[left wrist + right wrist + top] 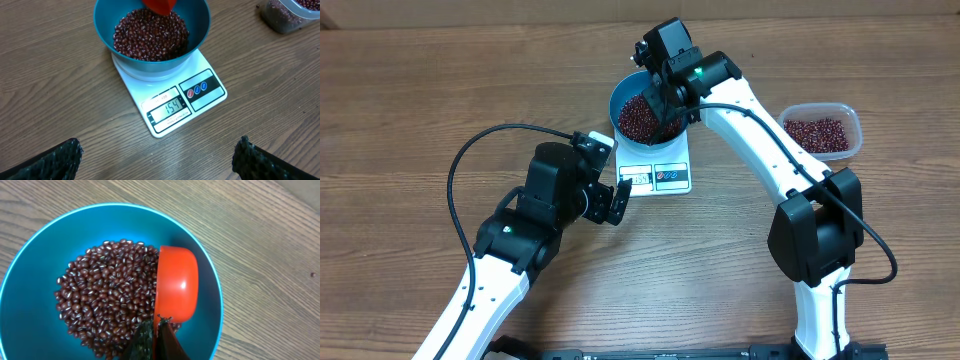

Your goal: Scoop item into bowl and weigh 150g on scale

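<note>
Wood-grain bench [420, 80] carries the scale [172, 100], reading 154 in the left wrist view, under the blue bowl [150, 70] of beans [150, 35]. Right gripper [156, 339] clamps an orange-red scoop [176, 287] above them; left gripper [156, 160] gapes wide.

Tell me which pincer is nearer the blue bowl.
Right: the right pincer holds a red scoop inside the bowl; the left pincer sits open off the scale's front corner.

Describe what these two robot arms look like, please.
The left arm and right arm both have white links between bulky black joints. A thin black cable loops beside each. A small green light glows near the right wrist. The left gripper has dark, rough-textured fingers.
</note>
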{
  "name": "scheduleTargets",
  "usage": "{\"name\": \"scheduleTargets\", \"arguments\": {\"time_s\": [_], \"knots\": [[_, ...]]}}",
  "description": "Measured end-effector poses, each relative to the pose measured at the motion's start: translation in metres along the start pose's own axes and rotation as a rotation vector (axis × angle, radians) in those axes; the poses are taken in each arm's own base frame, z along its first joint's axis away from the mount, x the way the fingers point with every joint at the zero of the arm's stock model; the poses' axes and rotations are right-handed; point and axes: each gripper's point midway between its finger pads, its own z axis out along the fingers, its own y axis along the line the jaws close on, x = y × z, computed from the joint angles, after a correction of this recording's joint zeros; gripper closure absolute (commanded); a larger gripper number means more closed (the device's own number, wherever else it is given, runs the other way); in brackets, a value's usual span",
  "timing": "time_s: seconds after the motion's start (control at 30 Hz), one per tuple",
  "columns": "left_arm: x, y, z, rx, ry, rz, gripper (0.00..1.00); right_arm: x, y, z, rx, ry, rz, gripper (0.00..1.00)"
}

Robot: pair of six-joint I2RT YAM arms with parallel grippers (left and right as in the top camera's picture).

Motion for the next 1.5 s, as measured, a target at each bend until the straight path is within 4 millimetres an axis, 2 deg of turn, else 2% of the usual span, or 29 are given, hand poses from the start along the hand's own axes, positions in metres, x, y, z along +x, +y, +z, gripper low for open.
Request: {"name": "scheduleTargets", "arguments": {"time_s": [0.37, 0.93, 1.27, 1.4, 1.5], "knots": [[0.000, 0.000, 0.000, 0.000, 0.000, 0.000, 0.00, 0.010, 0.013, -0.001, -0.075, 0.038, -0.004, 0.96], [0.000, 0.000, 0.000, 0.000, 0.000, 0.000, 0.01, 0.009, 0.033, -0.004, -0.214, 0.031, 0.023, 0.96], [0.000, 0.000, 0.000, 0.000, 0.000, 0.000, 0.00, 0.016, 0.017, -0.010, -0.365, 0.040, 0.132, 0.96], [0.000, 0.000, 0.000, 0.000, 0.000, 0.000, 0.00, 0.013, 0.012, -0.022, -0.429, 0.015, 0.162, 0.96], [0.000, 0.000, 0.000, 0.000, 0.000, 0.000, 0.01, 0.008, 0.005, -0.039, -0.483, -0.025, 0.187, 0.96]]}}
